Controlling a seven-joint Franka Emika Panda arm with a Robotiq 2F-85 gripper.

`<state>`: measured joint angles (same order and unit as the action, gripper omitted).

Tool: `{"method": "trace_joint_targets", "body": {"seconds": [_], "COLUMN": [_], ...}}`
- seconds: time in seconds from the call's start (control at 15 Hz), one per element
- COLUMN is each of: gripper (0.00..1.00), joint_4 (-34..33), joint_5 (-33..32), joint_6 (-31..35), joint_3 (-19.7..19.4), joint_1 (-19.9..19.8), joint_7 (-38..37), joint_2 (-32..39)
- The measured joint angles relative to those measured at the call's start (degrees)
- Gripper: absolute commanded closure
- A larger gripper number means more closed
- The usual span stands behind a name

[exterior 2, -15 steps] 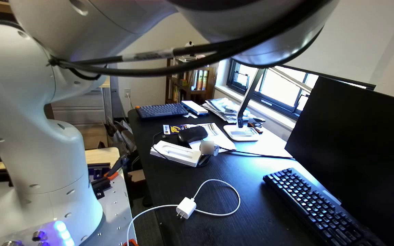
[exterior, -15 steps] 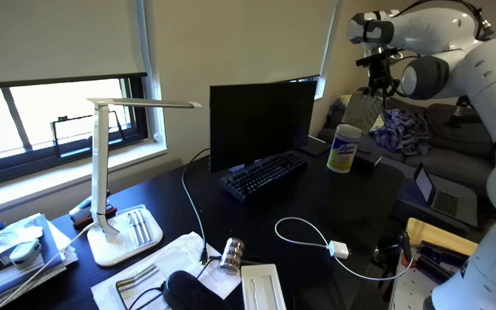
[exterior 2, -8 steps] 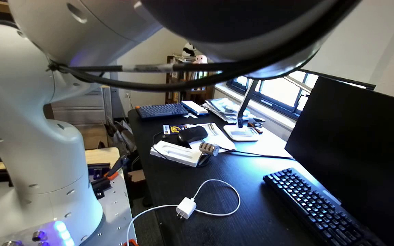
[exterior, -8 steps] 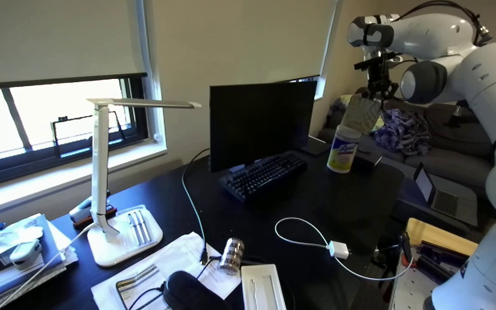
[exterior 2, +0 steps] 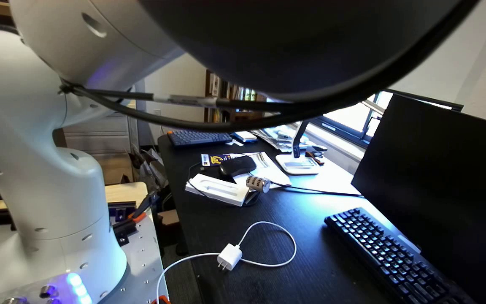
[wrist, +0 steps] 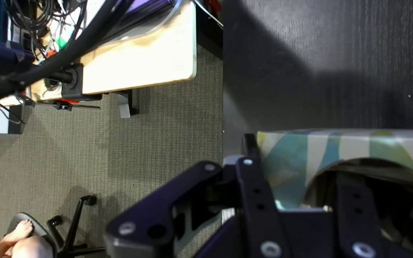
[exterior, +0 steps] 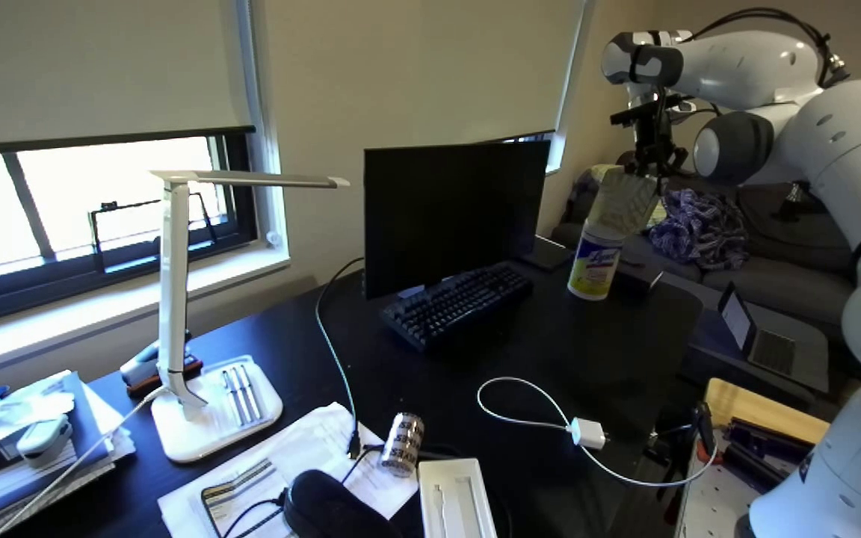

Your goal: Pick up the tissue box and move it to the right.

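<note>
Only wrist view, finger [wrist: 353,195] inside tissue box [wrist: 321,148]

Window [exterior: 64,205] glaring; wrist-view foreground seemingly blurred.

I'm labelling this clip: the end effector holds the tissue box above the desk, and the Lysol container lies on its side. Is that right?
No: the Lysol container stands upright, as an exterior view shows. The end effector does hold the tissue box above the desk.
</note>
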<state>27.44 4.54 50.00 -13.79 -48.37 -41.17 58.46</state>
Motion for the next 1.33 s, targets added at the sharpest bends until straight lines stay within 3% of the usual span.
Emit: {"method": "trace_joint_targets", "body": {"seconds": [0.47,1.33], "gripper": [0.98,0.98], "joint_4": [-1.5,-5.7], "joint_5": [0.0,-1.8], "joint_6": [-10.5,-11.1], "joint_3": [0.3,0.6], "joint_1": [-0.6,3.4], "joint_7": [0.1,4.6], "joint_2": [-0.1,0.2]}}
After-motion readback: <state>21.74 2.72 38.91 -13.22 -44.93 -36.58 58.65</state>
